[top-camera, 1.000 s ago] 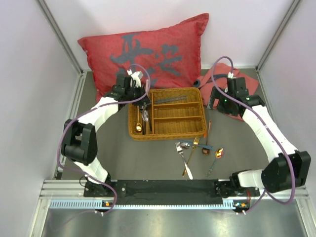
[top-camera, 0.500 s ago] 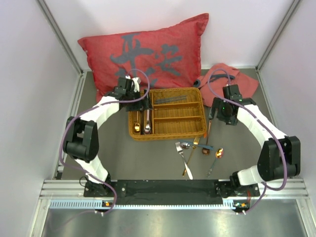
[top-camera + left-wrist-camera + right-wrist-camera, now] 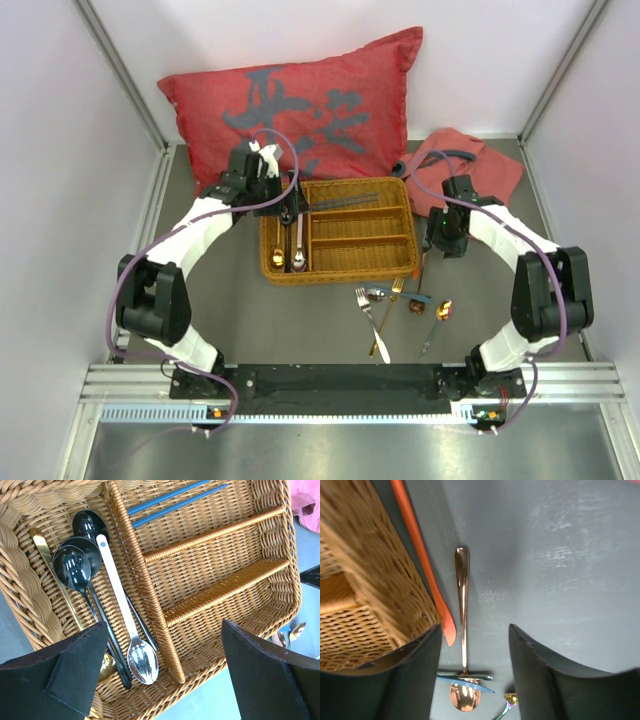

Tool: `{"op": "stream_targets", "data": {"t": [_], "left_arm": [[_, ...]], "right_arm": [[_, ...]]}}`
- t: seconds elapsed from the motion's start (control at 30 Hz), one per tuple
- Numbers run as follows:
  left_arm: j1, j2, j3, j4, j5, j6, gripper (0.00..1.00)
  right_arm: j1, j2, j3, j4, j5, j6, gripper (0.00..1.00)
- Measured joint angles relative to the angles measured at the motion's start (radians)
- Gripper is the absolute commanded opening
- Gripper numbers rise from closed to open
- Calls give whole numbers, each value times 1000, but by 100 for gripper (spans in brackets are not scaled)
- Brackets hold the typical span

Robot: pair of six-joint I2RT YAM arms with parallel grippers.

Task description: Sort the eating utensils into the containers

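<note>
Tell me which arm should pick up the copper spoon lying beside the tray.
Right. The right gripper hangs directly over the copper spoon, open and straddling its handle. The left gripper is open over the tray, at its far side from that spoon.

I see the tray [image 3: 340,273] mid-counter [image 3: 230,300], the cushion [image 3: 300,100] behind it. Spoons [image 3: 72,570] lie in its long left compartment, chopsticks [image 3: 180,505] in the rearmost, and loose utensils [image 3: 400,298] in front.

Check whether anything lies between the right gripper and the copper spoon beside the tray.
Between the right gripper and the copper spoon, nothing covers the handle. An orange stick lies alongside on the tray side, and a blue utensil crosses its neck near the bowl.
</note>
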State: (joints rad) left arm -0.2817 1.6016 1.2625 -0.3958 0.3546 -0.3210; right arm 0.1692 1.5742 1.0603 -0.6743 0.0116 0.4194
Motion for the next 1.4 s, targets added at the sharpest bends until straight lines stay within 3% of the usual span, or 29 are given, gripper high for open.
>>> {"op": "stream_targets", "data": {"t": [0.37, 0.9, 1.13, 1.4], "left_arm": [[0, -4, -1, 0, 10, 6, 98], [-7, -128, -153, 31, 106, -27, 98], [-9, -151, -187, 44, 146, -48, 98], [-12, -216, -191, 69, 180, -55, 98]], "right_arm": [[12, 69, -9, 2, -35, -7, 47], [13, -290, -205, -154, -13, 15, 48], [19, -317, -237, -212, -23, 103, 51], [21, -384, -415, -217, -68, 208, 52]]}}
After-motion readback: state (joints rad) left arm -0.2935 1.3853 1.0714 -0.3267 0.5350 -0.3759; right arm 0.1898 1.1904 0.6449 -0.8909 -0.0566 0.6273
